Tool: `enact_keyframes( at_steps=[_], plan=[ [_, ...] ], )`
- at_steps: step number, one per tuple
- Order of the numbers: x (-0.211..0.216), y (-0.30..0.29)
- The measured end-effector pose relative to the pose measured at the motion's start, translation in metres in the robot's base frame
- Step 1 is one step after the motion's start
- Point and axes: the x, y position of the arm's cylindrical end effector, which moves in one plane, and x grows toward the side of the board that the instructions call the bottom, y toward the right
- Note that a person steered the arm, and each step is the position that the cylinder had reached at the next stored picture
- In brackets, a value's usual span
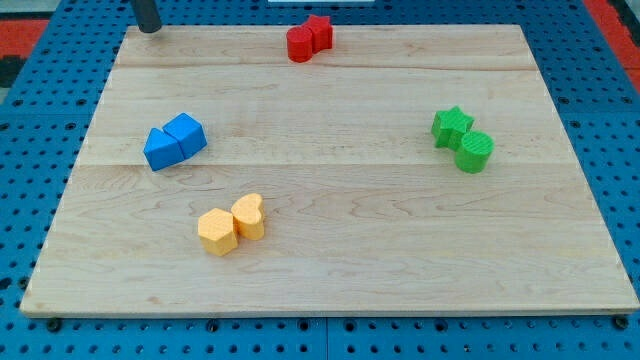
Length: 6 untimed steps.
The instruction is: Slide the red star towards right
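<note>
- Camera view: pale wooden table (330, 270) lying on a blue pegboard (40, 100); eight small blocks on it, in four same-colour pairs.
- My tip (149, 29): dark rod end at the view's top-left corner of the table, right by the far edge. Well apart from every block. There is no gripper on this arm, only the rod, so nothing stands apart or clamped.
- Red star (319, 31): near the view's top edge of the table, roughly mid-width. Touching a red cylinder (299, 45), which sits on its left and slightly lower in view.
- My tip is far to the view's left of the red pair, at about the same height in view.
- Blue pair at the view's left: a blue cube (187, 133) touching a blue wedge-like block (160, 149) on its lower left.
- Yellow pair at lower centre-left: a yellow hexagon (216, 232) touching a yellow heart-like block (249, 215) on its upper right.
- Green pair at the view's right: a green star (452, 126) touching a green cylinder (475, 151) on its lower right.
- All four pairs are well apart from one another.
</note>
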Motion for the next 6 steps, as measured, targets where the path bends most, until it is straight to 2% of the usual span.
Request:
enact_keyframes(
  at_steps=[3, 6],
  plan=[
    [0.001, 0.000],
    [-0.001, 0.035]
  ],
)
